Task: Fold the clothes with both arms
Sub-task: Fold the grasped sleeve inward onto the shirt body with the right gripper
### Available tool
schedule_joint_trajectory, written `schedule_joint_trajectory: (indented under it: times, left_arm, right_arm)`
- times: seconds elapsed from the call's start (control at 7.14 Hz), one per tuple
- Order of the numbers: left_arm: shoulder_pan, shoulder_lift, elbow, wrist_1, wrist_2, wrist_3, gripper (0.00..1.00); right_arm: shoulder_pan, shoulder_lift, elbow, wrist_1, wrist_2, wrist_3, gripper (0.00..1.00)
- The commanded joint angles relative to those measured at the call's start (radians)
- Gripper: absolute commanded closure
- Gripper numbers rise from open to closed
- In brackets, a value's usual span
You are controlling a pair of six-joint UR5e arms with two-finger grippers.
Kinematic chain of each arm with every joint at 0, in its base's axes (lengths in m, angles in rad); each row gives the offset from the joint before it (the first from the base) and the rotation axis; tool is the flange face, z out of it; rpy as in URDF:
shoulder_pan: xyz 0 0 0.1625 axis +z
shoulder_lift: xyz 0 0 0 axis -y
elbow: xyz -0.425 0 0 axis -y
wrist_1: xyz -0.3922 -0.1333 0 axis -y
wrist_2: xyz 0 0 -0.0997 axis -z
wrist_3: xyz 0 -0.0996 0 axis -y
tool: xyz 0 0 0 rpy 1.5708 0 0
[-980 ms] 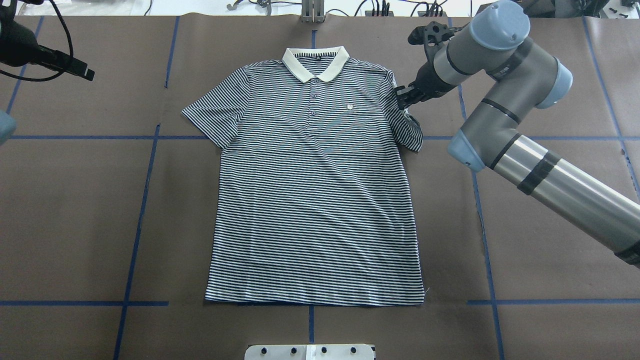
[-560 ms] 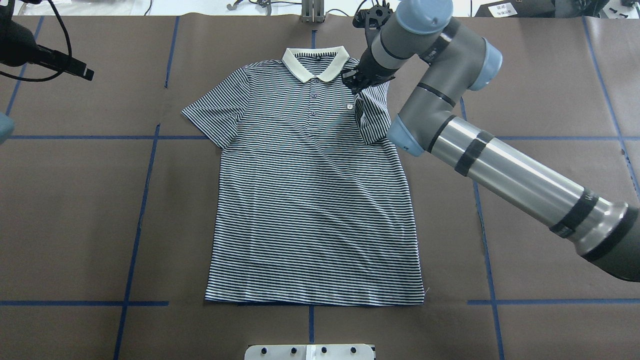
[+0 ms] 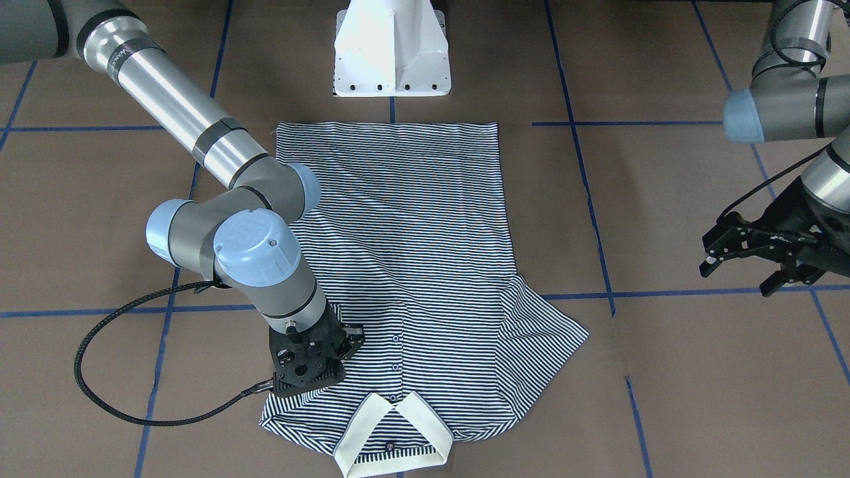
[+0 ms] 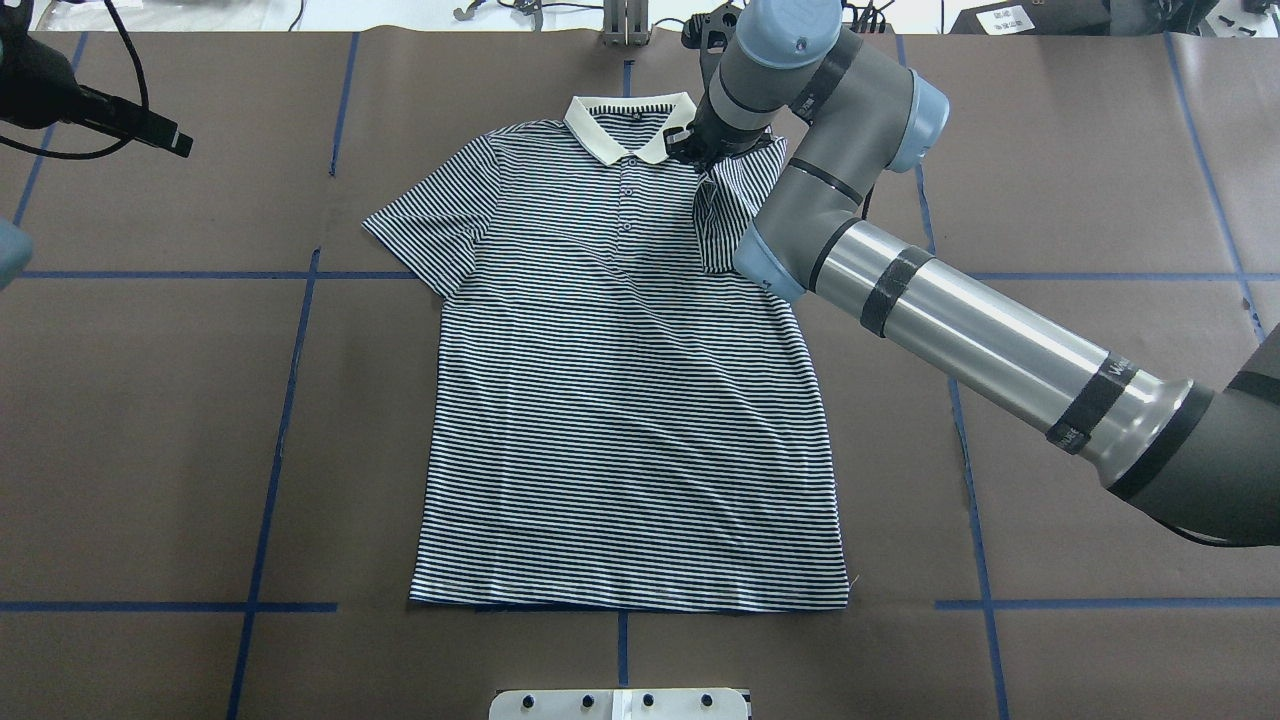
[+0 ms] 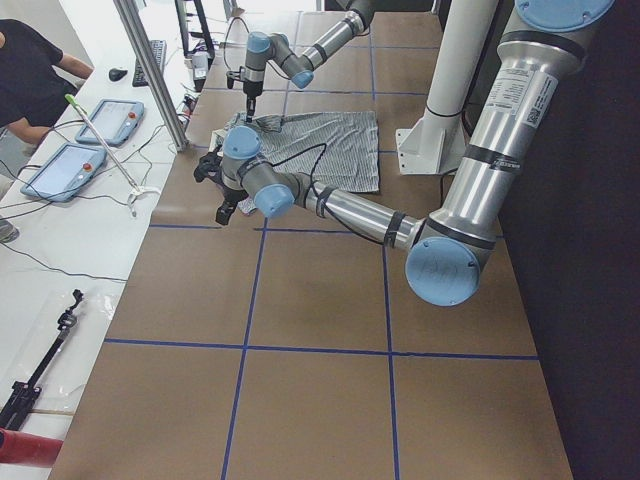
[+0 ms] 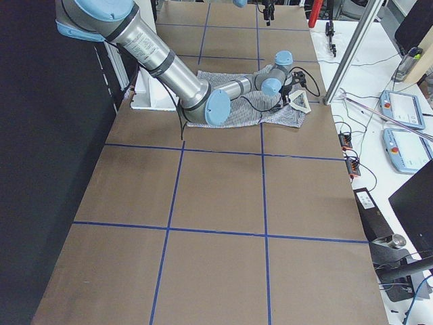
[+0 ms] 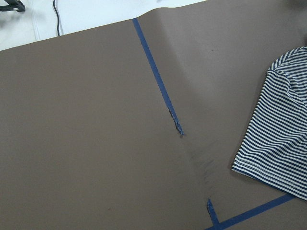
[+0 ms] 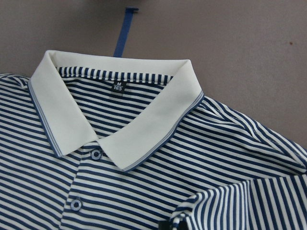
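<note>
The right arm (image 4: pixel 960 320) is showing a polished silver tube between dark grey joint housings, with black bands (image 4: pixel 885 290) ringing it. Light-blue caps (image 3: pixel 255 242) are closing the joints, and one is bearing an embossed logo and small screws. A black braided cable (image 3: pixel 78 364) is trailing from the black, skeletal right end effector (image 4: pixel 692 152). The left arm (image 3: pixel 783 113) is showing the same grey and blue, and the left end effector (image 3: pixel 738 273) is likewise presenting black. The white pedestal (image 3: pixel 392 46) is showing a row of dark bolt holes along its foot.

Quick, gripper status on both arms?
Left gripper: open, holding nothing.
Right gripper: shut on the sleeve of the polo shirt, beside the collar.
</note>
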Motion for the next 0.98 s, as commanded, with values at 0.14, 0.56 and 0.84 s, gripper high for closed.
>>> schedule_joint_trajectory:
  times: [0.14, 0.56, 0.84]
  left_arm:
    - [0.005, -0.014, 0.01, 0.006, 0.061, -0.015, 0.0]
    - [0.18, -0.094, 0.059, 0.006, 0.237, -0.364, 0.0]
    - [0.3, -0.135, 0.088, 0.006, 0.374, -0.616, 0.0]
  right_arm:
    - [-0.014, 0.002, 0.005, 0.004, -0.015, 0.019, 0.0]
    - [0.002, -0.052, 0.219, -0.272, 0.108, 0.162, 0.0]
    - [0.066, -0.133, 0.398, -0.47, 0.179, 0.127, 0.0]
